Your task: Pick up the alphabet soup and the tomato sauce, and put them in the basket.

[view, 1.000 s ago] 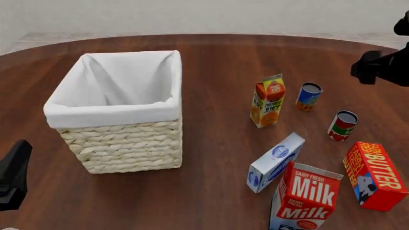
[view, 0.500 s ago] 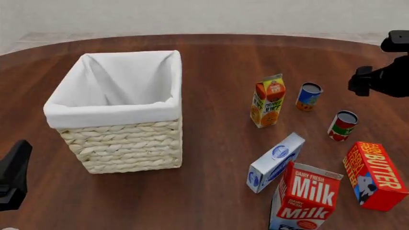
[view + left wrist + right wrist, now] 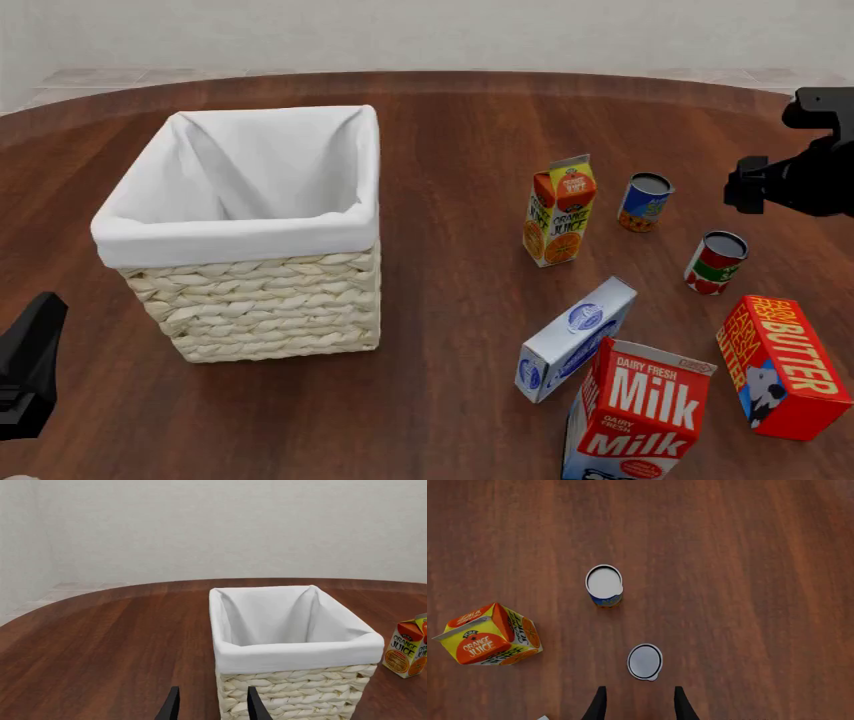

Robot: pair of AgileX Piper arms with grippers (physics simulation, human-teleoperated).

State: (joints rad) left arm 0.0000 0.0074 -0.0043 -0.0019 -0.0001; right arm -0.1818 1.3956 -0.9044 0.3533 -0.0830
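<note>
Right hand [image 3: 635,705] hangs open and empty above the red-and-green can [image 3: 645,661]; the blue can [image 3: 604,585] stands beyond; left hand [image 3: 208,707], fingers parted, empty, faces the basket [image 3: 291,651] on the table [image 3: 454,130].

milk carton [image 3: 638,420]: bottom cut off by frame | right end effector [image 3: 638,705]: cut off by right edge of frame

Bright, even light; sharp render
</note>
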